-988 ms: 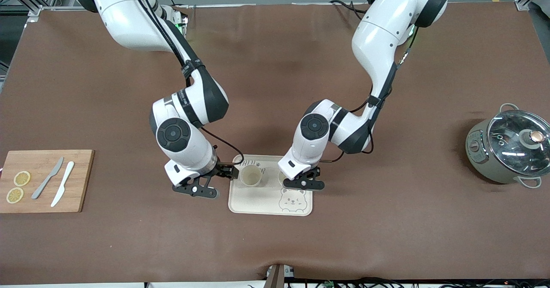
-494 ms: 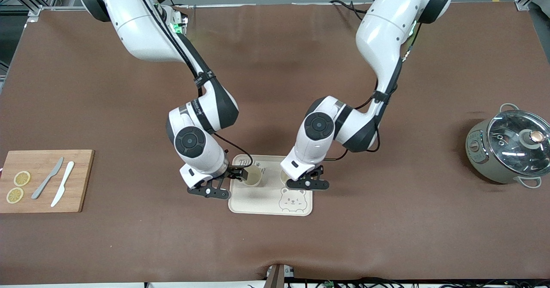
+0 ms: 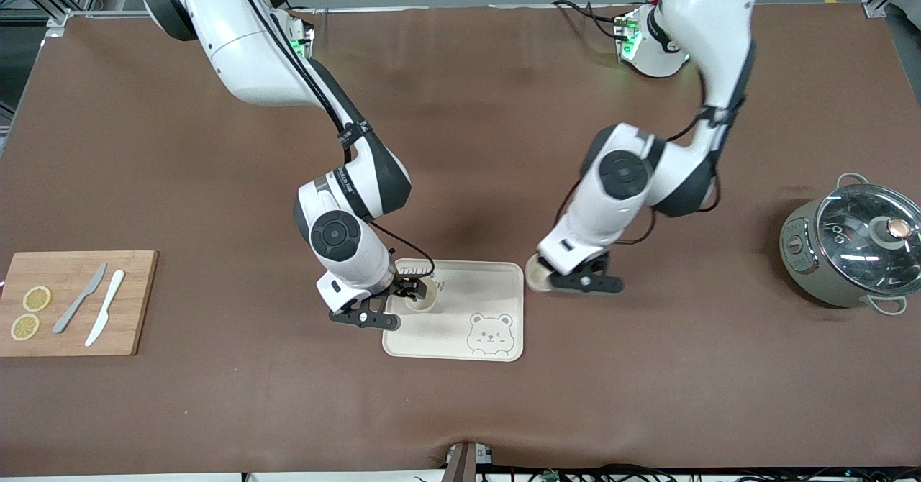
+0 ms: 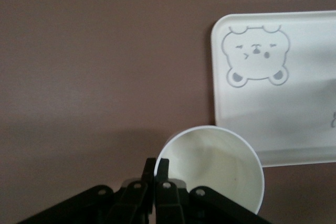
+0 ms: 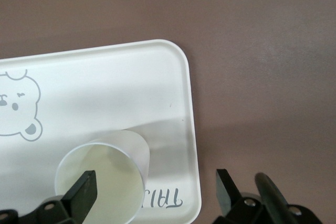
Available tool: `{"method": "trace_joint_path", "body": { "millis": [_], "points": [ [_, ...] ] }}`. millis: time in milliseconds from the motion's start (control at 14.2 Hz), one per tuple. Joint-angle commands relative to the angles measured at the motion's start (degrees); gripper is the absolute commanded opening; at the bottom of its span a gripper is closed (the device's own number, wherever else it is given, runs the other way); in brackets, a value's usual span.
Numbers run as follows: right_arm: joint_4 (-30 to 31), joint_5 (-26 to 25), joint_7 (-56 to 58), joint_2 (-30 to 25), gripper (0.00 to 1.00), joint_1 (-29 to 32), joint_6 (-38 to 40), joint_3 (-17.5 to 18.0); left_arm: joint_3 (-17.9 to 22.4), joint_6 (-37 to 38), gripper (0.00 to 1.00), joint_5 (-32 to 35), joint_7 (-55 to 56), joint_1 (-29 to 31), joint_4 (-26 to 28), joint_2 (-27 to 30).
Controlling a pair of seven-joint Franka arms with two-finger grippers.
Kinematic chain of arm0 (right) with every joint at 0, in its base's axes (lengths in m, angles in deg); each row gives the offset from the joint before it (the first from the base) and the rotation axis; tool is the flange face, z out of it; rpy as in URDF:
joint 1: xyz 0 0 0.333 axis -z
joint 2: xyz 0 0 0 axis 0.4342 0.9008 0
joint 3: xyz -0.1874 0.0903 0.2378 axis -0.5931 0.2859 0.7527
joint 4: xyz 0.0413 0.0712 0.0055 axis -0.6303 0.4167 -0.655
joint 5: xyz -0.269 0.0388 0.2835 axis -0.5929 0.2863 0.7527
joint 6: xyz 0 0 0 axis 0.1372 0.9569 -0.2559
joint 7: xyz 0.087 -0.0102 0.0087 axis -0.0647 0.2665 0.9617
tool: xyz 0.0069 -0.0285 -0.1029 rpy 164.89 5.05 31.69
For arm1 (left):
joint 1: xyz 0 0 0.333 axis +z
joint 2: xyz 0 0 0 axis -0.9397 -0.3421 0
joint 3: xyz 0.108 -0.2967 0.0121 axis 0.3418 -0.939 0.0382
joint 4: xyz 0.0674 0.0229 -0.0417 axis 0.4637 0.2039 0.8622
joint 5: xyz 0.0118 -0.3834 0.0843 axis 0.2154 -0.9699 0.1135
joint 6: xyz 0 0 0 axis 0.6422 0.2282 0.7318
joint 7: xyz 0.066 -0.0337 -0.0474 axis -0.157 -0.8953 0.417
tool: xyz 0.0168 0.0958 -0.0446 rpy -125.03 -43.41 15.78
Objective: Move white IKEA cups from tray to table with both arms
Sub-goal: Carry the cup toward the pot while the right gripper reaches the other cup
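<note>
A cream-white cup (image 3: 535, 275) hangs just off the edge of the bear tray (image 3: 468, 291), over the brown table toward the left arm's end. My left gripper (image 3: 551, 279) is shut on its rim. In the left wrist view the two fingers (image 4: 163, 165) pinch the wall of that cup (image 4: 215, 169), with the tray (image 4: 283, 114) beside it. The other cup (image 3: 423, 302) stands upright on the tray. My right gripper (image 3: 407, 293) is open around its wall. In the right wrist view one finger (image 5: 85, 188) sits over that cup's mouth (image 5: 102, 182), and the other is outside, past the tray's rim (image 5: 192, 129).
A wooden cutting board (image 3: 133, 302) with two lemon slices (image 3: 30, 313), a grey knife (image 3: 79, 298) and a white knife (image 3: 105, 308) lies at the right arm's end. A pot with a glass lid (image 3: 853, 244) stands at the left arm's end.
My left gripper has carried its cup off the tray toward the left arm's end. My right gripper has come down over the tray to the other cup.
</note>
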Motion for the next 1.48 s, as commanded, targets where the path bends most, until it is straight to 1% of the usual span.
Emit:
{"method": "trace_joint_path", "body": {
  "millis": [0, 212, 353, 565, 706, 918, 1059, 1200, 1341, 1412],
  "points": [
    [-0.4, 1.2, -0.3, 1.3, 1.0, -1.1, -1.2, -0.4, -4.5, -2.2, 0.0, -1.2, -5.9, 7.1, 12.9, 10.0],
    [-0.4, 1.2, -0.3, 2.0, 1.0, -1.3, -2.6, -0.4, -6.1, -2.8, 0.0, -1.3, -11.0, 11.9, 20.8, 16.0],
    [-0.4, 1.2, -0.3, 2.6, 1.0, -1.4, -3.2, -0.4, -6.2, -4.4, 0.0, -2.0, -13.8, 13.7, 24.5, 17.9],
    [-0.4, 1.2, -0.3, 3.6, 1.0, -1.8, -4.4, -0.5, -6.3, -11.6, 0.0, -8.2, -22.8, 16.7, 30.5, 18.7],
    [-0.4, 1.2, -0.3, 3.8, 1.0, -1.8, -4.9, -0.5, -6.3, -16.1, 0.0, -11.6, -29.4, 19.7, 34.4, 18.9],
    [-0.4, 1.0, -0.3, 4.2, 1.0, -2.1, -5.9, -0.5, -6.3, -17.4, 0.0, -14.5, -37.8, 23.7, 37.7, 20.2],
    [-0.4, 0.9, -0.2, 4.3, 1.0, -2.2, -6.0, -0.5, -6.3, -17.4, 0.0, -17.5, -43.3, 26.0, 38.7, 20.9],
    [-0.4, 0.7, -0.2, 4.3, 1.0, -2.2, -6.0, -0.5, -6.3, -17.5, 0.0, -21.3, -47.1, 26.1, 39.2, 20.9],
    [-0.4, 0.5, -0.1, 4.3, 1.0, -2.2, -6.0, -0.5, -6.3, -19.4, 0.0, -22.9, -48.7, 26.1, 39.8, 20.5],
    [-0.3, 0.5, 0.1, 4.3, 0.93, -2.3, -6.0, -0.5, -6.3, -21.1, 0.0, -22.9, -48.7, 25.9, 40.2, 20.1]
  ]
}}
